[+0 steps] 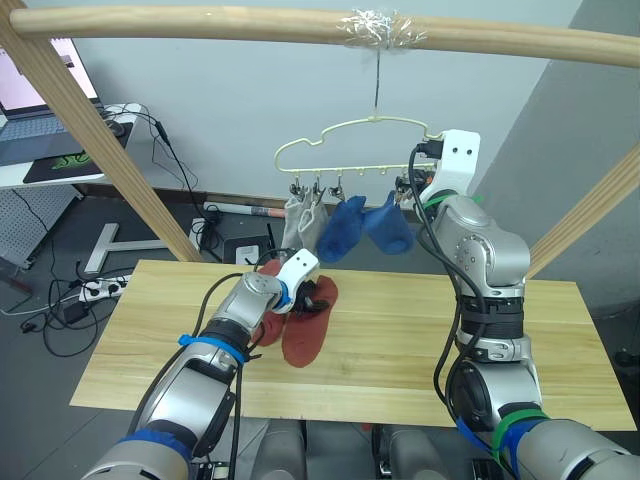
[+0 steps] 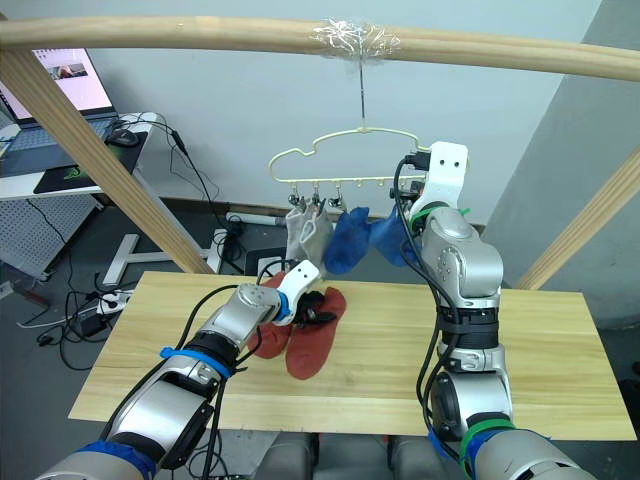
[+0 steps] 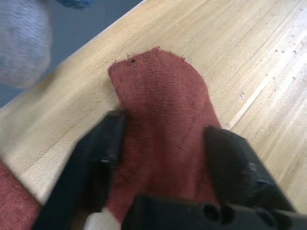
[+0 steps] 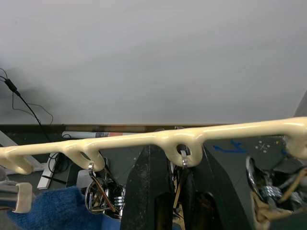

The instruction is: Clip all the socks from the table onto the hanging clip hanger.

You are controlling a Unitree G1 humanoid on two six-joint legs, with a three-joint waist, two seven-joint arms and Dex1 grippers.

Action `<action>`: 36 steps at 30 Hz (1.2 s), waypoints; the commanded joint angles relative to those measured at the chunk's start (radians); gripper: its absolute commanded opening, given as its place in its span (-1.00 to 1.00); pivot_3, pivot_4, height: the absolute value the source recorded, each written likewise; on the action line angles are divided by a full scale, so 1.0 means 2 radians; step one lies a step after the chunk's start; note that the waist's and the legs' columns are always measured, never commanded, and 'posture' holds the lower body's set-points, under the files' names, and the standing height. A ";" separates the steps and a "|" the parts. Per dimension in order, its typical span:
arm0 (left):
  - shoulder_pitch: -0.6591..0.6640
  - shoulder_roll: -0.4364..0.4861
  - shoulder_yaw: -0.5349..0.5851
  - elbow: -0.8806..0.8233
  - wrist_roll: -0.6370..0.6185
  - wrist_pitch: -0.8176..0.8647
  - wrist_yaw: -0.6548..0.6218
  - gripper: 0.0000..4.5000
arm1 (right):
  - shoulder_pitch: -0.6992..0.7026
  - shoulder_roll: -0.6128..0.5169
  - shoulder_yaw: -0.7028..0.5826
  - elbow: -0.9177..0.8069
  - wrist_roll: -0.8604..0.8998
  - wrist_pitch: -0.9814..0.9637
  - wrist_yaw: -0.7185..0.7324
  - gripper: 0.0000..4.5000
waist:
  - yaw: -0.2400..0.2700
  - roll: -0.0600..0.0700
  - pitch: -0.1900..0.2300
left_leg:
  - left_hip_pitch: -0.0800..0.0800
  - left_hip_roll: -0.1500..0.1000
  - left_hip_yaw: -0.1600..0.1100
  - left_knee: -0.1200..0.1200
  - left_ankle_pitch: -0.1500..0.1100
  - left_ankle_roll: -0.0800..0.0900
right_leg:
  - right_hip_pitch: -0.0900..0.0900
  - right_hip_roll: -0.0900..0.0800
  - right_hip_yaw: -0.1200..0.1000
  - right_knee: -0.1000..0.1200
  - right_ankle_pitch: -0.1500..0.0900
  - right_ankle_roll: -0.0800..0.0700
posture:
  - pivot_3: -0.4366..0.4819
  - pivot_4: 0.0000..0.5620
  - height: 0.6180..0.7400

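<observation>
Two rust-red socks [image 1: 305, 338] lie side by side on the wooden table [image 1: 500, 340], left of centre. My left gripper [image 1: 315, 297] is down on them. In the left wrist view it [image 3: 168, 143] is open, with one sock [image 3: 163, 110] flat between its black fingers [image 3: 103, 158]. The pale yellow-green clip hanger [image 1: 350, 150] hangs from the pole above the far edge. Two grey socks [image 1: 305, 222] and two blue socks [image 1: 365, 225] are clipped to it. My right gripper [image 1: 410, 190] is raised at the hanger's right end. Its fingers [image 4: 148, 191] are shut on a metal clip [image 4: 182, 163].
A thick wooden pole frame [image 1: 300, 25] crosses overhead, with slanted legs [image 1: 110, 150] at both sides of the table. A white desk with a laptop [image 1: 30, 110] stands at the far left. Cables and a power strip [image 1: 85, 290] lie on the floor.
</observation>
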 commanded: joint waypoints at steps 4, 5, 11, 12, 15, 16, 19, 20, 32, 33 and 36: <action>0.000 -0.002 -0.003 0.010 0.009 0.002 -0.004 -0.70 | -0.006 0.000 0.001 -0.026 0.005 -0.006 -0.001 -1.00 | 0.000 0.000 0.000 | 0.000 0.000 0.000 0.000 0.000 0.000 | 0.000 0.000 0.000 0.000 0.000 0.000 | 0.15 -0.42 1.00; 0.000 -0.003 -0.003 0.009 0.009 0.001 -0.004 -0.82 | -0.006 0.000 0.000 -0.027 0.005 -0.006 -0.001 -1.00 | -0.001 0.000 0.000 | 0.000 0.000 0.000 0.000 0.000 0.000 | 0.000 0.000 0.000 0.000 0.000 0.000 | 0.15 -0.42 1.00; 0.003 -0.012 -0.002 -0.013 0.000 0.005 -0.016 -0.99 | -0.006 0.001 0.000 -0.028 0.006 -0.004 -0.003 -1.00 | -0.002 0.000 0.000 | 0.000 0.000 0.000 0.000 0.000 0.000 | 0.000 0.000 0.000 0.000 0.000 0.000 | 0.15 -0.42 1.00; 0.005 -0.015 0.000 -0.025 -0.007 0.007 -0.023 -0.99 | -0.007 0.002 -0.001 -0.028 0.007 -0.002 -0.003 -1.00 | -0.002 0.000 0.000 | 0.000 0.000 0.000 0.000 0.000 0.000 | 0.000 0.000 0.000 0.000 0.000 0.000 | 0.15 -0.42 1.00; 0.011 -0.030 0.012 -0.077 -0.033 0.027 -0.042 -0.99 | -0.012 0.006 -0.003 -0.031 0.012 0.005 -0.005 -1.00 | -0.001 0.000 0.000 | 0.000 0.000 0.000 0.000 0.000 0.000 | 0.000 0.000 0.000 0.000 0.000 0.000 | 0.16 -0.42 1.00; 0.010 -0.038 0.018 -0.095 -0.042 0.036 -0.043 -0.99 | -0.015 0.007 -0.005 -0.033 0.013 0.009 -0.006 -1.00 | -0.001 0.000 0.000 | 0.000 0.000 0.000 0.000 0.000 0.000 | 0.000 0.000 0.000 0.000 0.000 0.000 | 0.16 -0.42 1.00; -0.001 -0.060 0.035 -0.135 -0.068 0.066 -0.037 -0.99 | -0.023 0.011 -0.010 -0.038 0.017 0.022 -0.008 -1.00 | -0.001 0.000 0.000 | 0.000 0.000 0.000 0.000 0.000 0.000 | 0.000 0.000 0.000 0.000 0.000 0.000 | 0.16 -0.42 1.00; -0.007 -0.069 0.044 -0.146 -0.079 0.078 -0.034 -0.99 | -0.026 0.012 -0.012 -0.039 0.018 0.027 -0.009 -1.00 | -0.001 0.000 0.000 | 0.000 0.000 0.000 0.000 0.000 0.000 | 0.000 0.000 0.000 0.000 0.000 0.000 | 0.15 -0.41 1.00; -0.082 -0.134 0.080 -0.134 -0.120 0.076 0.005 -0.99 | -0.049 0.011 -0.026 -0.066 0.027 0.081 -0.026 -1.00 | -0.010 0.000 0.000 | 0.000 0.000 0.000 0.000 0.000 0.000 | 0.000 0.000 0.000 0.000 0.000 0.000 | 0.11 -0.43 1.00; -0.090 -0.138 0.081 -0.122 -0.120 0.070 0.009 -0.99 | -0.049 0.011 -0.026 -0.066 0.028 0.083 -0.027 -1.00 | -0.010 0.000 0.000 | 0.000 0.000 0.000 0.000 0.000 0.000 | 0.000 0.000 0.000 0.000 0.000 0.000 | 0.10 -0.44 1.00; -0.110 -0.151 0.085 -0.092 -0.120 0.051 0.017 -0.99 | -0.049 0.009 -0.026 -0.068 0.027 0.088 -0.027 -1.00 | -0.010 0.000 0.000 | 0.000 0.000 0.000 0.000 0.000 0.000 | 0.000 0.000 0.000 -0.001 0.000 0.000 | 0.10 -0.44 1.00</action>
